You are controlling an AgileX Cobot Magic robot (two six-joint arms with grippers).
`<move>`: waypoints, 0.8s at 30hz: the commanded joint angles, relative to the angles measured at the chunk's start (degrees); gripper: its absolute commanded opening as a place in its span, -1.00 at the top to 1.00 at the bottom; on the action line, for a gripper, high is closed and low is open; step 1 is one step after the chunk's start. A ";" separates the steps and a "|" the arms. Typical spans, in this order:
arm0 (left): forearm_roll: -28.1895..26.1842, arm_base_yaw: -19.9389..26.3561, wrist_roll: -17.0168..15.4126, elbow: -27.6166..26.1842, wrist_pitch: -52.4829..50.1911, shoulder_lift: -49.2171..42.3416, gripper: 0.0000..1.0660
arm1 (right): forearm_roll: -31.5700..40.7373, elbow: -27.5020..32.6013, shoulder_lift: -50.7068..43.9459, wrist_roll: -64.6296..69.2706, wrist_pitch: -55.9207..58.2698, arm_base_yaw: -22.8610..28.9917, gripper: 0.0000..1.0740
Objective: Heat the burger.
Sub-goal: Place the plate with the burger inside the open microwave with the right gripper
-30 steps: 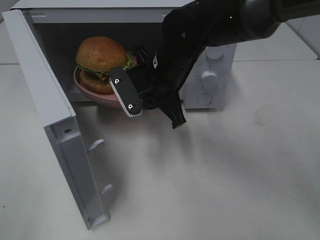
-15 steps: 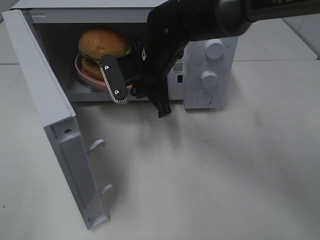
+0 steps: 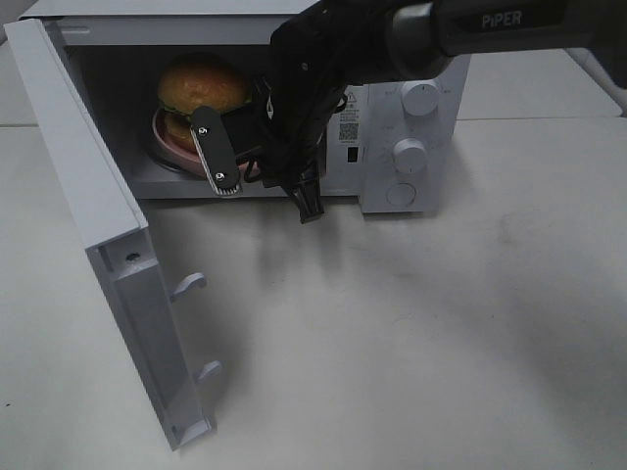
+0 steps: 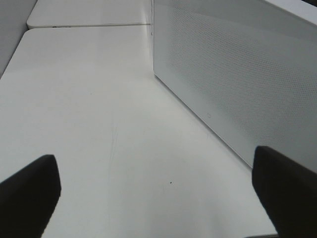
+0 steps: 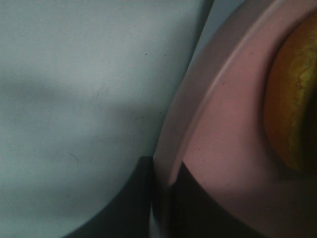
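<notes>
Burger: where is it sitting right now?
In the exterior high view, the burger sits on the pink plate inside the open microwave, upper left, just left of the right hand that grips the plate's rim.

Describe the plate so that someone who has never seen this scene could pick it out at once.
Find the white microwave with its door swung open. Inside its cavity sits a round pink plate carrying the burger. It is the only pink thing there, flat beneath the golden-brown bun.
</notes>
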 commanded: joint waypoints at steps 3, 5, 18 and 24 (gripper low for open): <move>0.00 -0.29 0.00 0.17 -0.17 -1.38 -0.88 | -1.32 -3.78 1.55 -0.29 -2.81 -0.23 0.93; 0.00 -0.29 0.00 0.17 -0.17 -1.38 -0.88 | -1.32 -4.53 2.29 -1.32 -2.92 -0.23 0.92; 0.00 -0.29 0.00 0.17 -0.17 -1.38 -0.88 | -0.74 -6.19 4.47 -0.40 -4.01 -0.23 0.23; 0.00 -0.29 0.00 0.17 -0.17 -1.38 -0.88 | -0.74 -6.13 4.47 2.23 -2.23 -0.23 -0.04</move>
